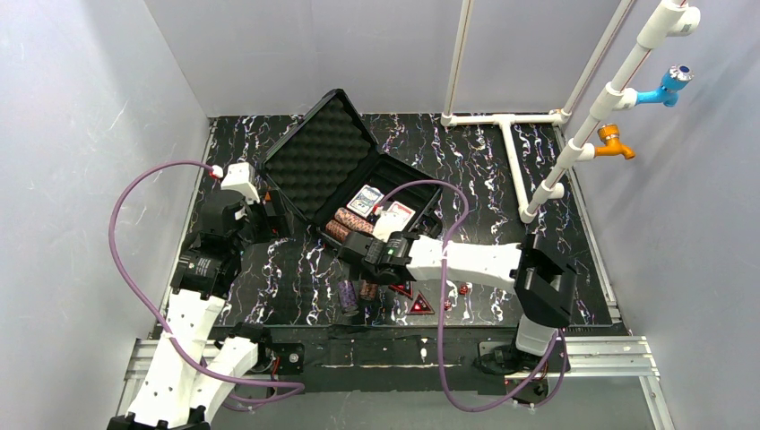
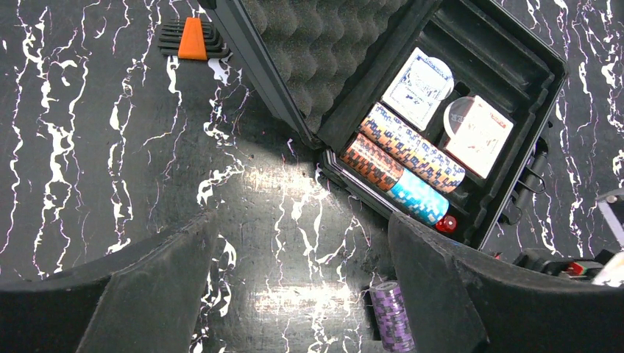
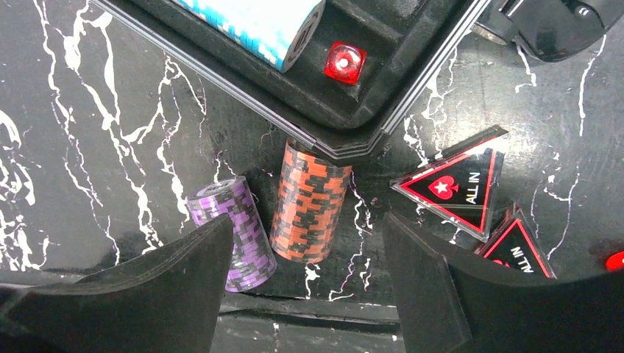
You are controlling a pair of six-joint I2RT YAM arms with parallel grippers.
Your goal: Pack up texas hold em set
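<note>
the left arm (image 1: 193, 313) stood up from its base at the near left, elbow bent, its wrist turned in toward the middle. the left hand (image 2: 302, 235) pointed more sideways than down, fingers (image 2: 147, 294) spread wide with nothing between them. the right arm (image 1: 470, 260) stretched low and leftward from its base at the near right, forearm almost level. the right hand (image 3: 305, 228) faced down, its fingers (image 3: 169, 287) wide apart and not closed on anything.

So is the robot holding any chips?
No, nothing. The left fingers and right fingers are open and empty; the orange chip roll sits untouched near the right ones.
</note>
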